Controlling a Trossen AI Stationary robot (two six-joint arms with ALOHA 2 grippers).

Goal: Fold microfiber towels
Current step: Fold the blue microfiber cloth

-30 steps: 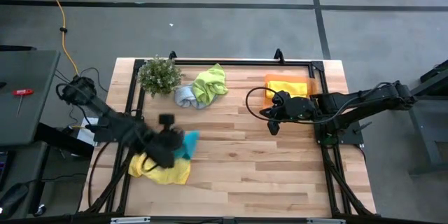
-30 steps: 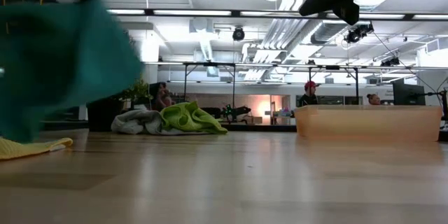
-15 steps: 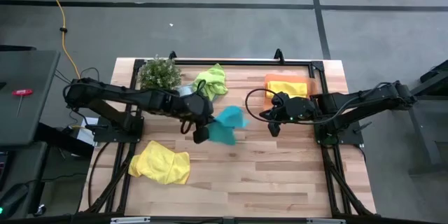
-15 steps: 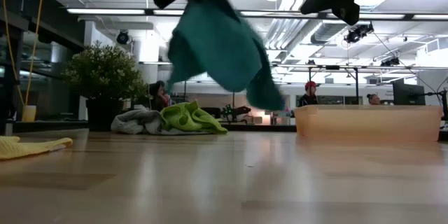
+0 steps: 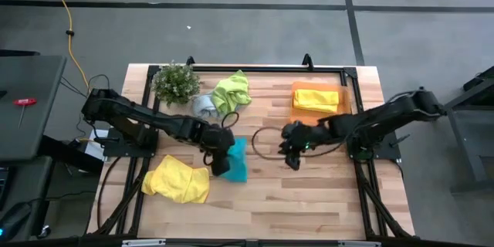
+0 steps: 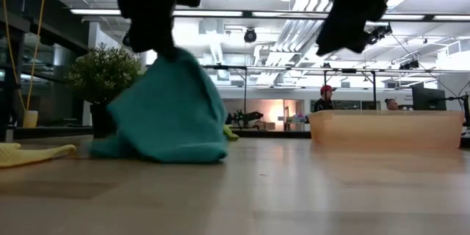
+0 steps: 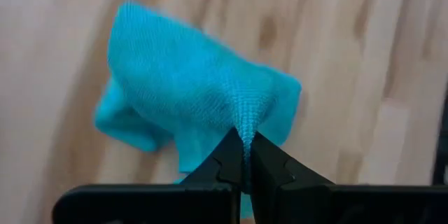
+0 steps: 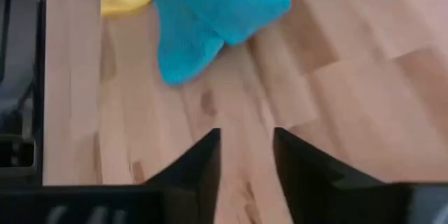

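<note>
The teal towel [image 7: 203,98] is finely woven matt cloth; the table [image 5: 309,185] is smooth pale wood.

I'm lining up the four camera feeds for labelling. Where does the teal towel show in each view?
High view: teal towel at table centre-left, under the left pincer.
Low view: teal towel left of centre, its lower edge on the table, pinched from above.
Left wrist view: teal towel fills the middle, clamped between the fingers.
Right wrist view: teal towel at top.
Shared landmark: the yellow towel beside it.
</note>
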